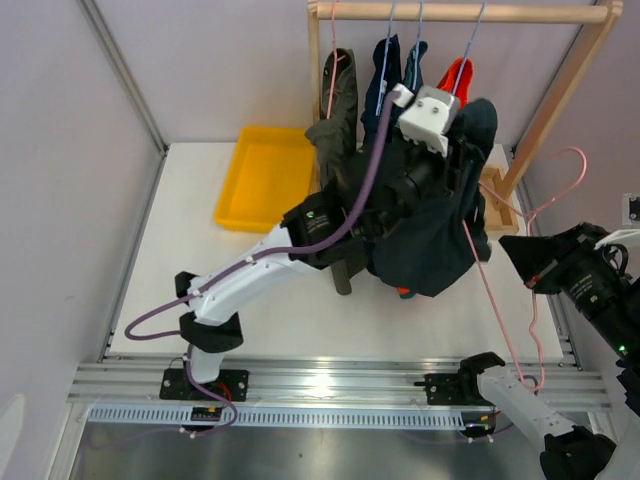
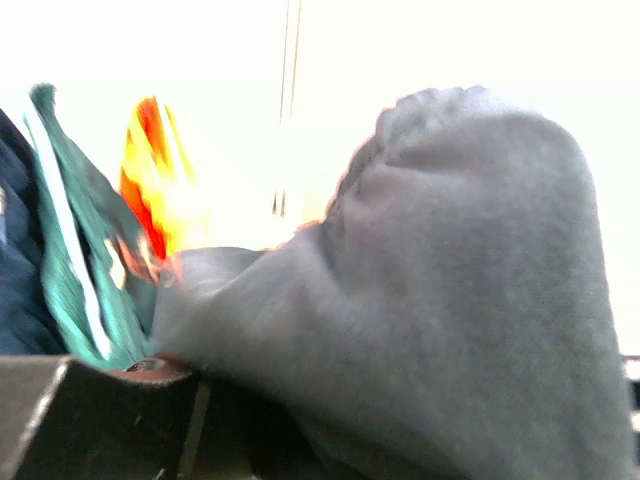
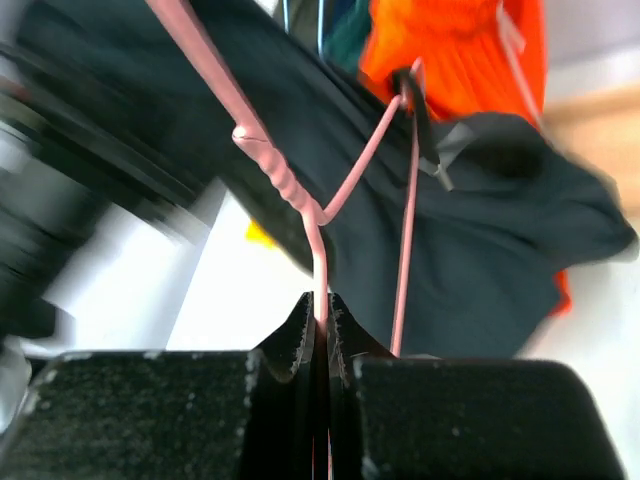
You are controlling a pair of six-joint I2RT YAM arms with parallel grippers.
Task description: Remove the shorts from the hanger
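The black shorts hang bunched in mid-air in front of the wooden rack. My left gripper is buried in them and seems shut on the fabric. In the left wrist view the dark cloth covers the jaws. My right gripper is shut on the wire of a pink hanger, off the rack, which runs up into the black shorts. The wire is pinched between the fingertips of the right gripper. Olive-grey, navy, teal and orange shorts hang on the rack.
A yellow tray lies on the white table at the back left. The rack's slanted post and foot stand right of the black shorts. The left wrist view shows teal and orange shorts close by.
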